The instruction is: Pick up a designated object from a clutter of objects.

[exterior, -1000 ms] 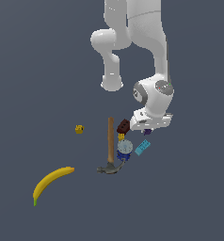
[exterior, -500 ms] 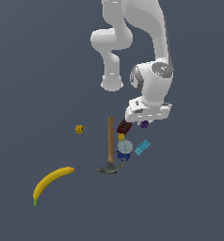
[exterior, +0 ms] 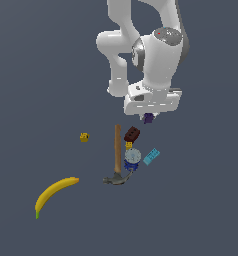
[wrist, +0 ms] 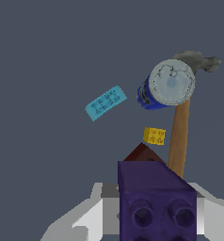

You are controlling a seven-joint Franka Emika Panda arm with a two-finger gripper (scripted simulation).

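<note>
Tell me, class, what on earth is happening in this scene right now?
A white Panda arm holds the tiny dark purple block in its tool, lifted clear above the pile. Below it lie the red-brown brick, a small yellow piece, a round bluish-white item, the light blue flat brick and the hammer. The banana and another yellow piece lie apart, toward the exterior view's left.

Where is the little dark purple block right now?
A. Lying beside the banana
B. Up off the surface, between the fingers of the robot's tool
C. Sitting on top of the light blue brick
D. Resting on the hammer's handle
B. The purple block hangs just under the tool, above the hammer and bricks, and the wrist view shows it filling the space between the fingers.
</note>
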